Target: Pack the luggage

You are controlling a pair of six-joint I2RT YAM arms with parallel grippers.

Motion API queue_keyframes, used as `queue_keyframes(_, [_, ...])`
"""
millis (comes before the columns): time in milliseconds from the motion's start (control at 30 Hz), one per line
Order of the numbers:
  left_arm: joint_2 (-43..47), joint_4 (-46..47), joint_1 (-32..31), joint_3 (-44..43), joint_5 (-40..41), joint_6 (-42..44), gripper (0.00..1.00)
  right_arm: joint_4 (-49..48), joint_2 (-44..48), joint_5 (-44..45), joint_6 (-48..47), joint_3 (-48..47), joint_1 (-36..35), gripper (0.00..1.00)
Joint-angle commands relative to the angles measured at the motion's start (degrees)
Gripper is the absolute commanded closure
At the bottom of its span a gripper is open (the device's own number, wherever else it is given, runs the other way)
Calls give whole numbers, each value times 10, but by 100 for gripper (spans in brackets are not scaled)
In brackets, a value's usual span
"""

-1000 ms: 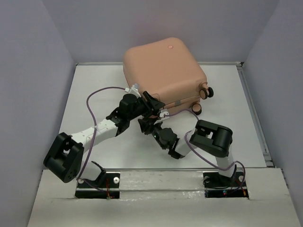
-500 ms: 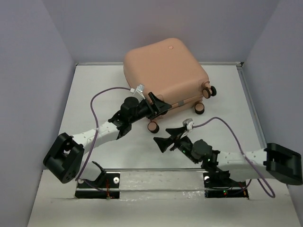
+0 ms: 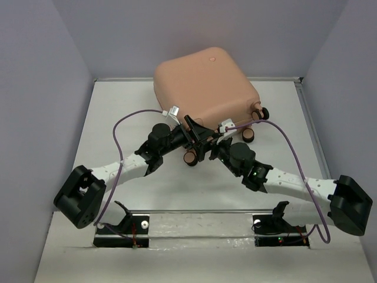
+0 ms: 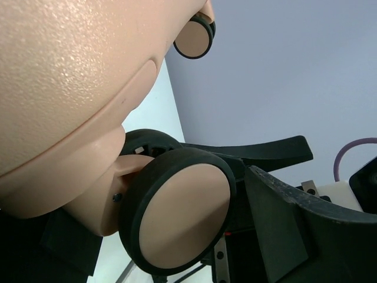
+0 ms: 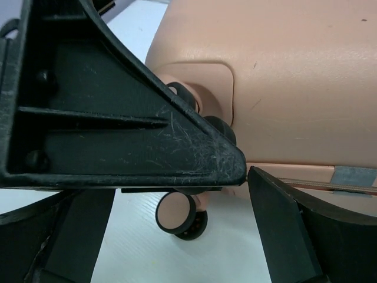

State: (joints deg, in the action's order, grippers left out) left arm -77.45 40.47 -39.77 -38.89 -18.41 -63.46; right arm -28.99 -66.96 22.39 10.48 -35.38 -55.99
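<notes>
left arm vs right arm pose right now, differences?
The left arm has its elbow by its base, forearm running up-right; the right arm has its elbow far out right, forearm running left. The left hand is at the luggage shell; the right hand slightly nearer the bases. Both hands meet by the near caster wheel.

No text, brand, number or sign can be read in any view. The luggage shows only a plain shell. The small grey tab on its seam, just beside the right hand, carries no marking that can be made out.
</notes>
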Motion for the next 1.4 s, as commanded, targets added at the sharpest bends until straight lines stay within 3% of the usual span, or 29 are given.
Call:
queue_keyframes(0, [39, 166, -5, -23, -32, 14, 1, 16, -11, -31, -48, -41, 10, 2])
queue_keyframes(267, [46, 159, -3, -20, -30, 11, 1, 4, -34, -54, -91, -48, 41, 2])
queue_keyframes(467, [98, 121, -2, 15, 39, 32, 1, -44, -50, -98, -97, -47, 63, 9])
queue_keyframes(700, [153, 83, -3, 36, 87, 51, 1, -83, -61, -114, -71, -35, 63, 9])
queue_keyframes(1067, [110, 117, -3, 24, 54, 36, 1, -181, -106, -107, 10, -20, 80, 7])
queue_keyframes(1133, [112, 117, -3, 26, 55, 37, 1, -202, -108, -104, 27, -14, 80, 13])
queue_keyframes(1200, [115, 117, -3, 29, 57, 40, 1, -225, -109, -98, 33, -9, 80, 26])
queue_keyframes(1233, [117, 116, -3, 34, 58, 40, 1, -232, -110, -98, 36, -7, 80, 34])
queue_keyframes(1267, [123, 113, -3, 36, 61, 46, 1, -236, -113, -93, 38, -7, 80, 53])
queue_keyframes(1333, [132, 89, -3, 41, 75, 59, 1, -237, -113, -82, 39, -6, 80, 70])
queue_keyframes(1367, [138, 77, -3, 42, 82, 65, 1, -237, -112, -78, 39, -6, 85, 73])
